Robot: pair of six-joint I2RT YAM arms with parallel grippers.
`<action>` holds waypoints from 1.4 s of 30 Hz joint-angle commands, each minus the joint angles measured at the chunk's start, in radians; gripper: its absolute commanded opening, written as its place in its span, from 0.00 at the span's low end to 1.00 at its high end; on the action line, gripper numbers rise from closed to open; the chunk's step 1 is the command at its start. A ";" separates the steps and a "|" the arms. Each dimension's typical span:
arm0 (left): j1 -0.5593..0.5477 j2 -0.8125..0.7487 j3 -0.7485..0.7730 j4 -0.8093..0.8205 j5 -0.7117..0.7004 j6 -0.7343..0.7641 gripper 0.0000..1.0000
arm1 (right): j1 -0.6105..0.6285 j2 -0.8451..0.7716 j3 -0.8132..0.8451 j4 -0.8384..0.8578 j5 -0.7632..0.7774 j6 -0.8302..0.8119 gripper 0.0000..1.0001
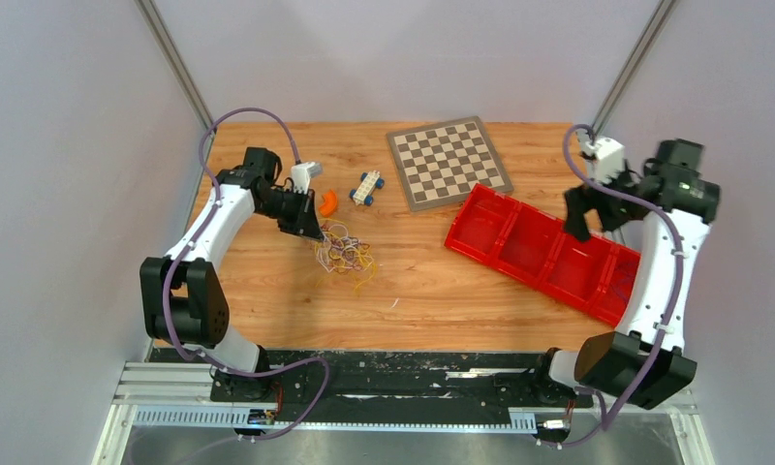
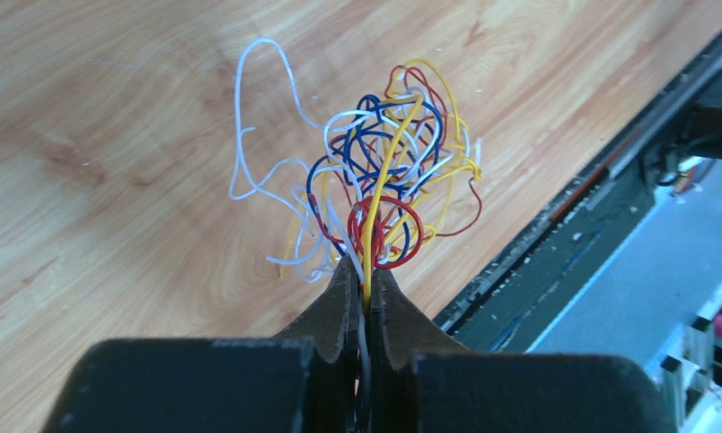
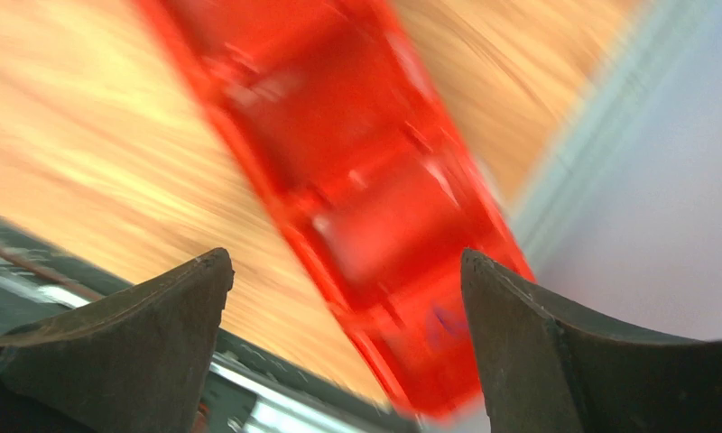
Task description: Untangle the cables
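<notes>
1. On the wooden table (image 1: 432, 300), left of its middle, lies the bunch of cables (image 1: 343, 250), well apart from the red tray (image 1: 548, 254) on the right side.
2. Above that tray my right gripper (image 3: 347, 271) hangs with its jaws spread wide and nothing between them. Its wrist view is blurred.
3. The bunch has no clear long axis. It is a loose knot of loops fanning out from my left gripper (image 2: 365, 281) towards the near table edge.
4. I judge it featherlight, limp and a little springy. The loops should snag one another, so pulling one wire would likely drag the whole clump, and such thin wire may slip from flat pads.
5. A white loop (image 2: 236, 135) arcs out free on one side of the knot, which looks the best place for a second hold.
6. My left gripper is pinched together on a yellow strand (image 2: 382, 180) and a pale one beside it. The yellow one runs nearly straight away from my fingertips, through the knot's middle.
</notes>
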 commanded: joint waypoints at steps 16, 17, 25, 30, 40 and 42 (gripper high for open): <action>0.094 -0.054 -0.020 -0.167 0.534 0.165 0.05 | 1.154 0.368 -0.125 0.890 -0.368 0.844 1.00; 0.094 -0.055 -0.018 -0.170 0.541 0.165 0.05 | 1.178 0.406 -0.109 0.902 -0.348 0.842 1.00; 0.213 -0.062 -0.013 -0.184 0.544 0.162 0.05 | 1.209 0.515 -0.090 0.924 -0.312 0.827 0.45; 0.364 -0.056 -0.004 -0.211 0.459 0.201 0.01 | 1.188 0.421 -0.197 0.907 -0.251 0.780 0.00; 0.546 -0.025 0.012 -0.270 0.233 0.314 0.00 | 1.044 0.227 -0.250 0.778 -0.096 0.713 0.00; 0.576 -0.018 -0.016 -0.248 0.190 0.314 0.00 | 1.013 0.188 -0.254 0.749 -0.078 0.705 0.00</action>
